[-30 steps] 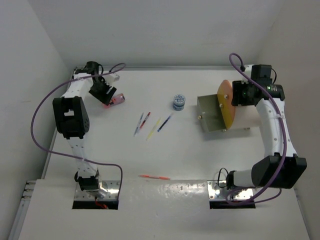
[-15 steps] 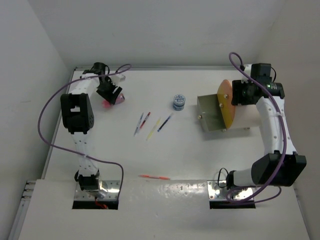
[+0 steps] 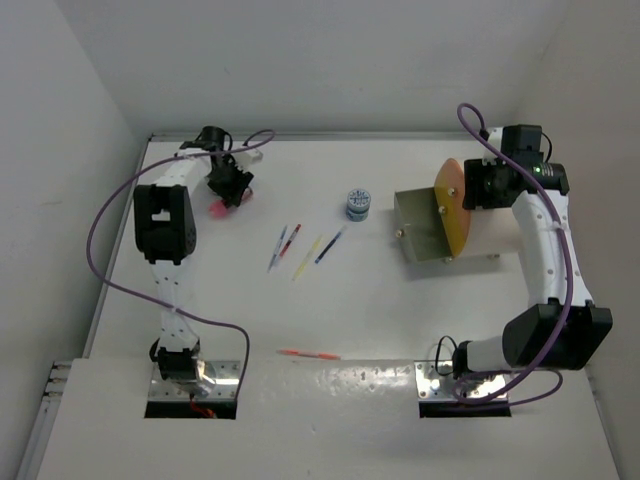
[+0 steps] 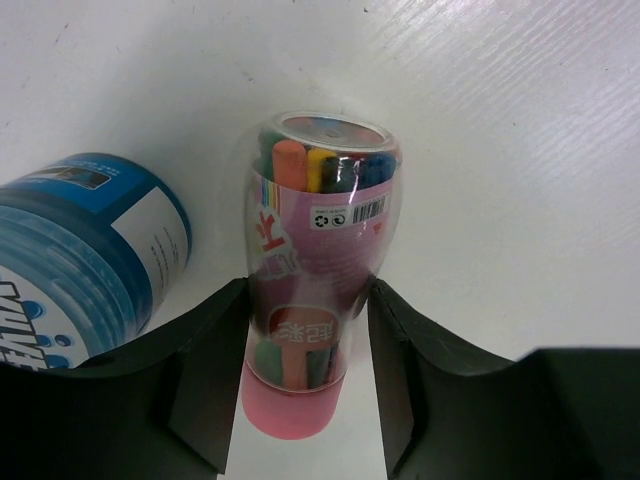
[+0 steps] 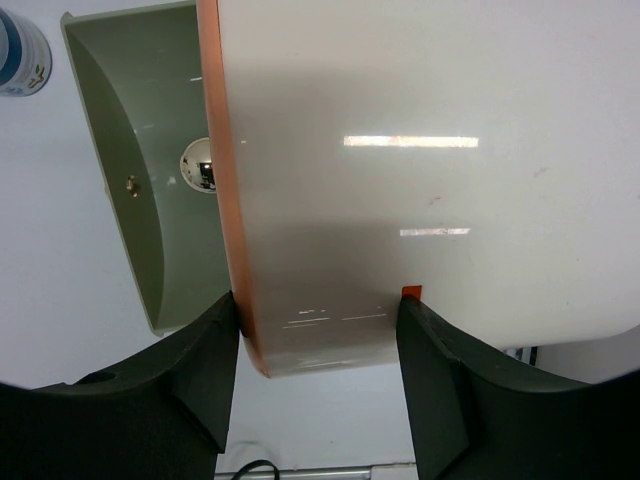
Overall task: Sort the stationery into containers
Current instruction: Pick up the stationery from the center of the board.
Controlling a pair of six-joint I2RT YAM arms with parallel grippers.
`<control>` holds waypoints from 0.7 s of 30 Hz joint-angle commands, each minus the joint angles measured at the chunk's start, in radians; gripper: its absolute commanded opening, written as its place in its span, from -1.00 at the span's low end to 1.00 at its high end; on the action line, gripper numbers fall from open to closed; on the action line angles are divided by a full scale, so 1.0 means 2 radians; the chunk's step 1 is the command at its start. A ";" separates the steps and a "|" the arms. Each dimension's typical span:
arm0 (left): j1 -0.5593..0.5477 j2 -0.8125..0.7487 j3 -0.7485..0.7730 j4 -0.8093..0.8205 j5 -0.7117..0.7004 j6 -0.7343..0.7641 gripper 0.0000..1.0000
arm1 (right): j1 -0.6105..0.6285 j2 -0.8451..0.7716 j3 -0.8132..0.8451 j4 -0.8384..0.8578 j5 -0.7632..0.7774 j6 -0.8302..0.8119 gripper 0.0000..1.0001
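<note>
My left gripper (image 3: 228, 188) (image 4: 310, 300) is at the far left of the table, its jaws pressed on both sides of a clear tube with a pink cap (image 4: 318, 250) (image 3: 216, 209) that lies on the table and holds coloured sticks. Several pens lie mid-table: blue (image 3: 279, 247), red (image 3: 292, 240), yellow (image 3: 307, 257) and dark blue (image 3: 330, 244). An orange-red pen (image 3: 308, 354) lies near the front. A blue-and-white cylinder (image 3: 357, 204) (image 5: 20, 50) stands upright. My right gripper (image 3: 478, 188) (image 5: 318, 310) clasps the cream container (image 3: 495, 238) (image 5: 420, 180), between its orange disc (image 3: 452, 208) and body, drawer (image 3: 422, 226) (image 5: 120, 180) pulled out.
A blue labelled can (image 4: 80, 250) lies just left of the tube, close to my left finger. Walls close in at the left, back and right. Purple cables loop from both arms.
The left arm has swung further back and right over the pink-capped tube, and its jaws have narrowed onto it. The right arm and the container have not moved.
</note>
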 commanded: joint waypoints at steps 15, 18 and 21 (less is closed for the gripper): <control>-0.020 -0.028 -0.080 0.026 -0.001 -0.041 -0.46 | 0.007 0.040 -0.025 -0.060 0.008 -0.012 0.15; -0.021 -0.055 -0.080 0.033 0.029 -0.069 -0.52 | 0.007 0.040 -0.027 -0.060 0.008 -0.013 0.15; -0.025 -0.098 -0.078 0.041 0.073 -0.104 -0.69 | 0.007 0.040 -0.025 -0.060 0.007 -0.013 0.15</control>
